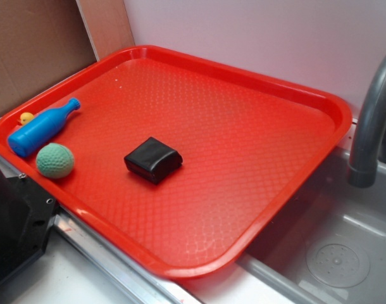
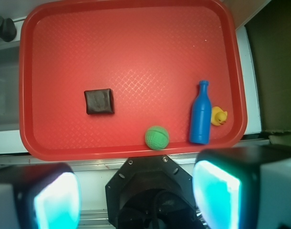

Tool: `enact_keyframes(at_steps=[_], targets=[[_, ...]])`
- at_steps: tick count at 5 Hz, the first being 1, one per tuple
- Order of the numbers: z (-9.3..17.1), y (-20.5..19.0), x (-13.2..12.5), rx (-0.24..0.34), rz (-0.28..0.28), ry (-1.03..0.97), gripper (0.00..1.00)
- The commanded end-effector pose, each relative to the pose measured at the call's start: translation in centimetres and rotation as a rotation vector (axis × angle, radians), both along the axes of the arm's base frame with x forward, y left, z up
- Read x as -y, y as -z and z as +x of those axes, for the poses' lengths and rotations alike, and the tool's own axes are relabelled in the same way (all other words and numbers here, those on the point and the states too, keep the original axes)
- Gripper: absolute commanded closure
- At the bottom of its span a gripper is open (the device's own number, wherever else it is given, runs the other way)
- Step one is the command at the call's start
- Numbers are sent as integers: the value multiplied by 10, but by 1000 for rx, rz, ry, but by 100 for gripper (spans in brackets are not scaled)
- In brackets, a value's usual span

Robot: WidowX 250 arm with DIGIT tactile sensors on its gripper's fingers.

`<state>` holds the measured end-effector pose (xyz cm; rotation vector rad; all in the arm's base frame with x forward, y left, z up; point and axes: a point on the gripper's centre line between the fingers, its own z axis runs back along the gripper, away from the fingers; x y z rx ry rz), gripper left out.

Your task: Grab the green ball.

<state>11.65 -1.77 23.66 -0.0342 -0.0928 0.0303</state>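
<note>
A red plastic tray (image 2: 126,28) with a raised rim and a fine diamond texture, seen from the wrist camera looking straight down. The gripper (image 2: 136,198) sits at the bottom edge of this view, outside the tray's near rim. Its two fingers (image 2: 217,195) have glowing teal pads and stand wide apart, with nothing between them.

The green ball (image 2: 157,137) lies on the tray just inside the near rim, ahead of the gap between the fingers and slightly toward the right-hand finger. It is pale mint green with a dimpled surface, and it touches nothing else.

A blue bottle (image 2: 201,114) lies on its side ahead of the right-hand finger, close beside the ball, with its neck pointing away from the gripper. A small yellow object (image 2: 218,116), possibly a toy duck though it is too small to be sure, rests against the far side of the bottle near the tray's rim.

A small black squarish block (image 2: 98,101) lies farther ahead and off to the left, well apart from the ball.

In the exterior view, a grey faucet (image 1: 373,120) curves over a metal sink (image 1: 332,253) beside the tray. A dark part of the robot shows at the lower left corner.
</note>
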Motion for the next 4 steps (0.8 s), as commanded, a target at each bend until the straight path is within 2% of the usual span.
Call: enact_keyframes(at_steps=[1, 2, 3, 4], targets=[[0, 0, 0, 0, 0, 0, 0], [-3, 49, -32, -61, 11, -135, 0], [-12, 83, -52, -49, 23, -278, 0], [-14, 110, -61, -20, 50, -380, 0]])
